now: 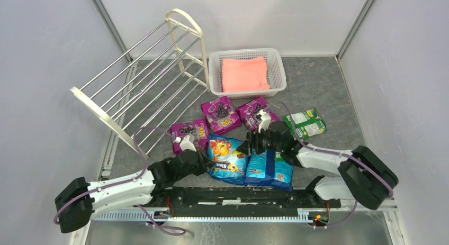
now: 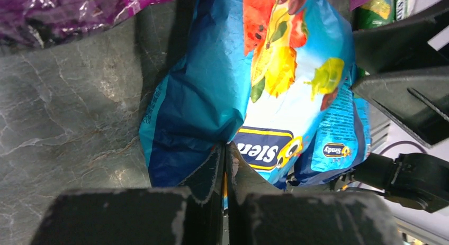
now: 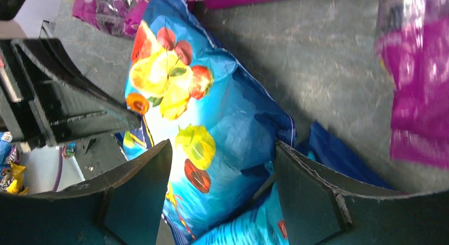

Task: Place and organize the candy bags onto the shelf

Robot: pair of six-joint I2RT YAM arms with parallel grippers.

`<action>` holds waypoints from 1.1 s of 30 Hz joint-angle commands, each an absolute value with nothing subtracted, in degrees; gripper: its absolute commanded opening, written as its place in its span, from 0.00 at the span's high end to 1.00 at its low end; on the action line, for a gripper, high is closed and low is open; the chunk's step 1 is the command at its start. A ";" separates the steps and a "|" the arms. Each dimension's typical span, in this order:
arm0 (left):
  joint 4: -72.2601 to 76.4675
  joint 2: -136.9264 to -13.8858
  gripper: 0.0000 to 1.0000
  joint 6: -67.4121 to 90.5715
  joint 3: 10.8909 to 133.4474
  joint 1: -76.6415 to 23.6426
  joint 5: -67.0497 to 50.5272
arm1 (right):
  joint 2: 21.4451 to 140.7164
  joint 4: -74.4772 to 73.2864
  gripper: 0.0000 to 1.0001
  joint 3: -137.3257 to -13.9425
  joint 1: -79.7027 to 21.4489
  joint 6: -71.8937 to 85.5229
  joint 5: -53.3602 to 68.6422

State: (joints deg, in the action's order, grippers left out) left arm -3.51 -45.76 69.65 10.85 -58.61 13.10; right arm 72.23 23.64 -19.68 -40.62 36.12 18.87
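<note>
The large blue candy bag [image 1: 227, 157] with fruit pictures lies on the grey table near the arms. My left gripper [image 1: 204, 161] is shut on that bag's left edge; in the left wrist view the jaws [image 2: 225, 150] pinch a thin fold of the bag [image 2: 222, 70]. My right gripper [image 1: 249, 147] stands open, its fingers either side of the bag's right end [image 3: 212, 112]. A smaller blue bag [image 1: 270, 170] lies partly under it. Three purple bags [image 1: 219, 112] and a green-and-white bag [image 1: 304, 123] lie behind. The cream shelf [image 1: 106, 117] lies tilted at the back left.
A white mesh basket [image 1: 214, 75] holding a folded pink cloth [image 1: 244, 74] stands at the back, right of the shelf. Grey walls close in both sides. The arms' base rail [image 1: 233, 197] runs along the near edge.
</note>
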 commanded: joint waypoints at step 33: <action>-12.94 -53.21 0.98 69.15 35.50 -58.64 16.05 | 67.33 33.47 0.07 -19.61 -85.29 -18.98 -29.98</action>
State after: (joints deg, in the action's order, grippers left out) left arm -17.69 -53.65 69.78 33.19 -58.63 15.22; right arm 62.52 21.54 -18.70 -80.58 -15.57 -19.97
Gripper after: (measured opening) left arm 0.029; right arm 0.939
